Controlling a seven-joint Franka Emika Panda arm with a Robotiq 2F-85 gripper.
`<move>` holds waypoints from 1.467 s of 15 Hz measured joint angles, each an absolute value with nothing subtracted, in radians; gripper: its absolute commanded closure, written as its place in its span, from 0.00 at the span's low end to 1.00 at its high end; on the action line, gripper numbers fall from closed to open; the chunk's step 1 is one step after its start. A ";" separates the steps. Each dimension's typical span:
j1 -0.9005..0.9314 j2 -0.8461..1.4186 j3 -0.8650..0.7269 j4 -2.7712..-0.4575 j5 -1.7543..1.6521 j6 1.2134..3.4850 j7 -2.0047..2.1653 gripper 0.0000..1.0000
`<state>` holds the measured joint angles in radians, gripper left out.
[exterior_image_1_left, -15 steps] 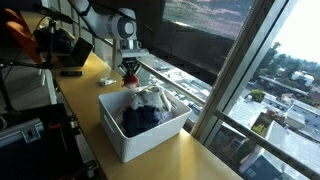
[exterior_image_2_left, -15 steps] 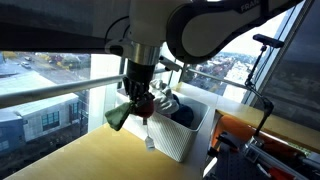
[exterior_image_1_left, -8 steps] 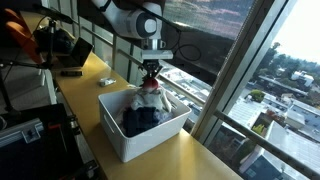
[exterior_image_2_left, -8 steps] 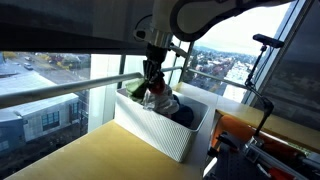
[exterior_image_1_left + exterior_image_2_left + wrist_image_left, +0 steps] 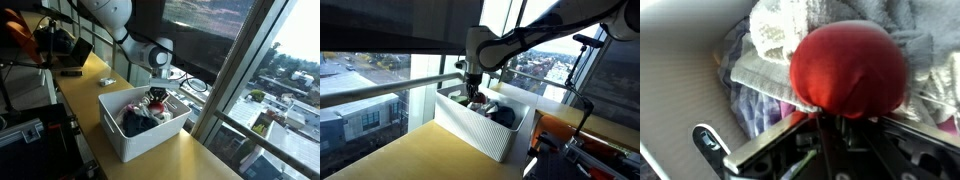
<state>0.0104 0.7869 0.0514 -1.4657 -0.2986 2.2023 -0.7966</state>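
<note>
My gripper (image 5: 157,97) is lowered into a white ribbed bin (image 5: 135,140), also in an exterior view (image 5: 480,130). It is shut on a red cloth item (image 5: 850,65) that is large in the wrist view, bunched just beyond the jaws. In an exterior view a bit of red and green (image 5: 475,99) shows at the gripper (image 5: 473,97) among the clothes. Under the red item lie white terry fabric (image 5: 775,30), grey cloth (image 5: 915,30) and a striped purple piece (image 5: 755,100). A dark blue garment (image 5: 140,120) lies in the bin.
The bin stands on a yellow wooden counter (image 5: 90,75) along a window with a metal rail (image 5: 380,92). A laptop and dark gear (image 5: 60,45) sit at the counter's far end. An orange and black object (image 5: 570,135) stands beside the bin.
The gripper has carried the red and green cloth item from beside the bin to over it and down into the clothes.
</note>
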 measured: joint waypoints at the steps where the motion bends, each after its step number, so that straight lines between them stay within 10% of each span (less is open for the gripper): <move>1: 0.012 0.807 0.051 -1.438 -0.299 2.183 -0.792 0.60; 9: 0.022 0.773 0.090 -1.372 -0.293 2.141 -0.785 0.01; 22: 0.156 0.614 0.272 -1.573 -0.230 2.238 -0.835 0.00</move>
<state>0.1558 0.6143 0.2724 -1.5729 -0.2301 2.2384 -0.8351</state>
